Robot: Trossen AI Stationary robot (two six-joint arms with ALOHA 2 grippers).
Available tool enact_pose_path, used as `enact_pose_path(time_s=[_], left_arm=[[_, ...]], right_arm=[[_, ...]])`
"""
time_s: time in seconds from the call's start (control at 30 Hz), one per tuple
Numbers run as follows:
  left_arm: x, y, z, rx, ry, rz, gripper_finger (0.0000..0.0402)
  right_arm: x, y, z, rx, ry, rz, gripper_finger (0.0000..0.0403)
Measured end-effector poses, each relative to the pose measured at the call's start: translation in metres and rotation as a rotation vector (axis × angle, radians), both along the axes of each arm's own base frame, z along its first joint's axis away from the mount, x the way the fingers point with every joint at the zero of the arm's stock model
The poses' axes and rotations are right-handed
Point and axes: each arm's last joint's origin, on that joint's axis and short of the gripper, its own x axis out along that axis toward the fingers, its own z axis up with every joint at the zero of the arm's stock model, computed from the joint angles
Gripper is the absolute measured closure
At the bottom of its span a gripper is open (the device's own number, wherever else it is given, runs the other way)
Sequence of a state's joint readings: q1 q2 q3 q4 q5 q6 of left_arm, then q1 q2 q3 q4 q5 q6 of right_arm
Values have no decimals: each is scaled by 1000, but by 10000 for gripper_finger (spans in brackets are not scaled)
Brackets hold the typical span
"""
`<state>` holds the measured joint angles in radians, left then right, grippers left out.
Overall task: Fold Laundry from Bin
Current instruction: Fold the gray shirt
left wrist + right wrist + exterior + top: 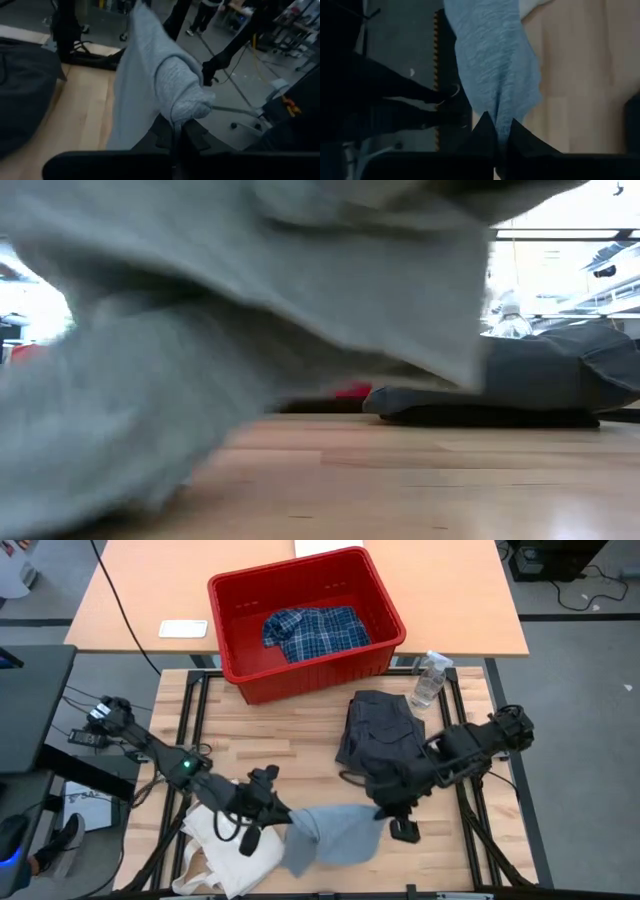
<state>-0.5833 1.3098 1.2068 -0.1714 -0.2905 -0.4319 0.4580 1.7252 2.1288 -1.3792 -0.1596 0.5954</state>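
A light grey piece of laundry (335, 835) hangs between my two grippers near the table's front edge; it fills most of the low view (240, 320). My left gripper (287, 813) is shut on its left end and my right gripper (386, 816) on its right end. A dark grey garment (380, 735) lies flat on the table behind them, right of centre. A blue-and-white plaid shirt (315, 632) lies in the red bin (232, 600) on the far table. My left gripper pinches a bunched-up fold of the light grey piece (182, 107) between its two fingers, coming nearly level from the table's left. The cloth runs off slack toward the other gripper. My right gripper pinches the piece's other end (499, 117) between its fingertips, slanting down from above. From there the cloth hangs in a loose sheet, its lower part (90, 470) in the air above the table.
A cream tote bag (225, 850) lies at the front left, under my left arm. A clear spray bottle (430, 678) stands at the table's far right, beside the bin. A white flat object (183, 628) lies left of the bin. Bare wood (270, 740) shows in the table's middle.
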Motion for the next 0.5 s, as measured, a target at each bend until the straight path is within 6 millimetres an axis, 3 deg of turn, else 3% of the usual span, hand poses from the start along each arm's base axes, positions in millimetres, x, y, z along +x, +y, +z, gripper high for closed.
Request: enact_pose_path(time_s=[0.17,0.5], left_arm=[[13,-12,-16,-11,42,5,394],[41,-26,-39,-61,35,22,394]], right_arm=[[-8,14,-1,20,34,9,390],[-12,16,-5,69,138,-99,390]])
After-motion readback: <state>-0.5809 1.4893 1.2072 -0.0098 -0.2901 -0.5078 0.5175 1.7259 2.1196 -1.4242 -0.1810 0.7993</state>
